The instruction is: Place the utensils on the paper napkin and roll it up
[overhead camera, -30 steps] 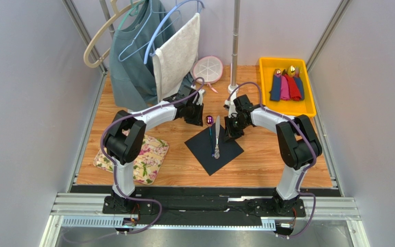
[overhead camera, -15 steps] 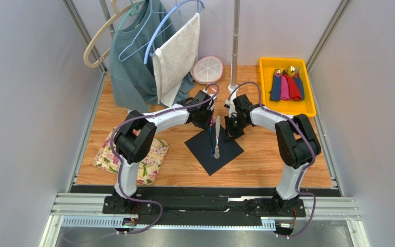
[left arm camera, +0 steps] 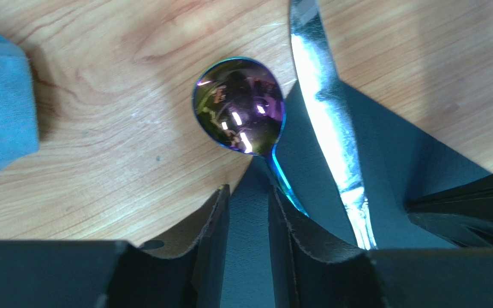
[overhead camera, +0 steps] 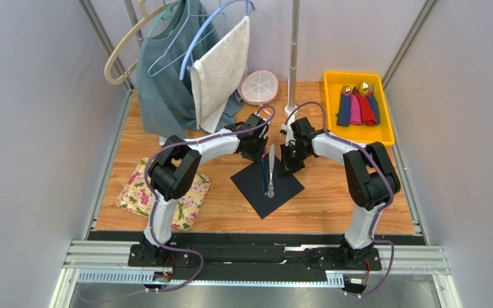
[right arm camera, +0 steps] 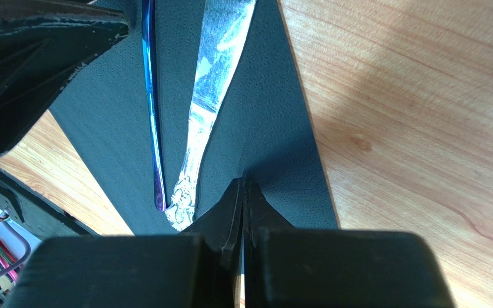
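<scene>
The black paper napkin (overhead camera: 284, 186) lies as a diamond on the table centre. On it lie a silver knife (overhead camera: 271, 168) and the spoon's blue handle (overhead camera: 263, 174). In the left wrist view the spoon's purple bowl (left arm camera: 239, 106) rests on the wood just off the napkin's (left arm camera: 390, 167) far corner, beside the knife (left arm camera: 326, 109). My left gripper (left arm camera: 249, 208) is open by a narrow gap, low over that corner next to the spoon's neck. My right gripper (right arm camera: 244, 187) is shut, its tips touching the napkin (right arm camera: 262, 115) to the right of the knife (right arm camera: 214, 77) and handle (right arm camera: 151, 109).
A yellow tray (overhead camera: 389, 125) with coloured rolled napkins (overhead camera: 357, 109) stands at the back right. A floral mat (overhead camera: 188, 199) lies at the front left. Hanging clothes (overhead camera: 185, 70), a pole (overhead camera: 292, 58) and a round pink lid (overhead camera: 259, 85) stand at the back.
My left gripper has moved right and now covers the spoon bowl and the napkin's far corner in the top view. The right arm, napkin and utensils have not moved.
</scene>
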`<control>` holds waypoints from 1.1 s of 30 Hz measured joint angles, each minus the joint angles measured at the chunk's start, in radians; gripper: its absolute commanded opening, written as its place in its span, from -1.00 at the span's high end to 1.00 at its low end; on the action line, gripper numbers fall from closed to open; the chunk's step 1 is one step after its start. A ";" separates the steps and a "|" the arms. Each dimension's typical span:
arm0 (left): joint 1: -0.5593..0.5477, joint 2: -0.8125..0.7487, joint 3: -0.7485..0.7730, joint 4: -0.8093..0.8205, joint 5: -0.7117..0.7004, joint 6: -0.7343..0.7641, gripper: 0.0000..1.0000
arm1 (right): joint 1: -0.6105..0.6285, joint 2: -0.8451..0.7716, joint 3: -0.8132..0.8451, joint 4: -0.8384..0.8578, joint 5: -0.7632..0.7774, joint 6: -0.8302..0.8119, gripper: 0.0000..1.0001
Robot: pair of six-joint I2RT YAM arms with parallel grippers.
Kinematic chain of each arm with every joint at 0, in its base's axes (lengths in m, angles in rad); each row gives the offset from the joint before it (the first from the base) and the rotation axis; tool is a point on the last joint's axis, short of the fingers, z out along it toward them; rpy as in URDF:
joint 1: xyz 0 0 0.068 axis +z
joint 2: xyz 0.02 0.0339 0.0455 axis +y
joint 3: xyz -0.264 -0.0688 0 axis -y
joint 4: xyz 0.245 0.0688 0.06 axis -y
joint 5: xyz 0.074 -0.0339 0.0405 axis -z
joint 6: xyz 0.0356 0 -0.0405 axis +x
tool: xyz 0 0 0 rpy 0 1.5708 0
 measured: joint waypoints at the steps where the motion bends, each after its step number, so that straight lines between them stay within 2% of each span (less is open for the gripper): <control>1: -0.002 0.002 0.004 -0.001 -0.001 -0.001 0.23 | 0.000 0.000 0.000 0.000 0.000 0.000 1.00; 5: -0.013 0.009 0.016 -0.008 -0.021 0.000 0.21 | 0.000 0.000 0.000 0.000 0.000 0.000 1.00; 11: -0.025 0.029 0.046 -0.016 -0.047 0.002 0.06 | 0.000 0.001 0.000 0.000 0.000 0.000 1.00; 24: -0.031 0.033 0.054 -0.016 -0.050 0.000 -0.02 | 0.000 0.015 0.010 -0.002 0.000 0.000 1.00; 28: -0.023 0.023 0.043 -0.008 -0.033 -0.004 -0.30 | 0.000 0.019 0.015 -0.005 0.000 -0.002 1.00; 33: 0.008 -0.100 -0.064 0.011 0.042 -0.011 -0.43 | -0.002 0.045 0.050 -0.008 -0.002 -0.012 1.00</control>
